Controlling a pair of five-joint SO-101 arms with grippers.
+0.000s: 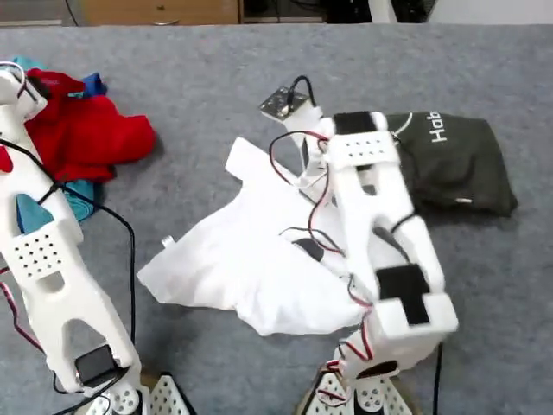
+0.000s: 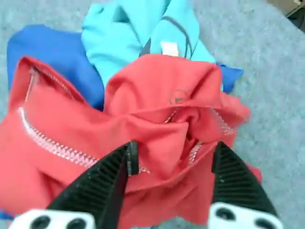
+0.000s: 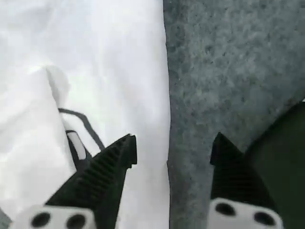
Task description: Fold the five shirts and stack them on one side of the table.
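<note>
Grey felt tabletop [image 1: 216, 78]. Left gripper [image 2: 175, 151] jaws spread wide, crumpled red shirt [image 2: 157, 95] bunched beneath and between them; turquoise shirt [image 2: 128, 33] and blue shirt [image 2: 52, 57] just beyond. Right gripper [image 3: 175, 141] jaws apart, one over white shirt [image 3: 95, 57] edge, other beside black shirt [image 3: 281, 157], bare felt between.
</note>
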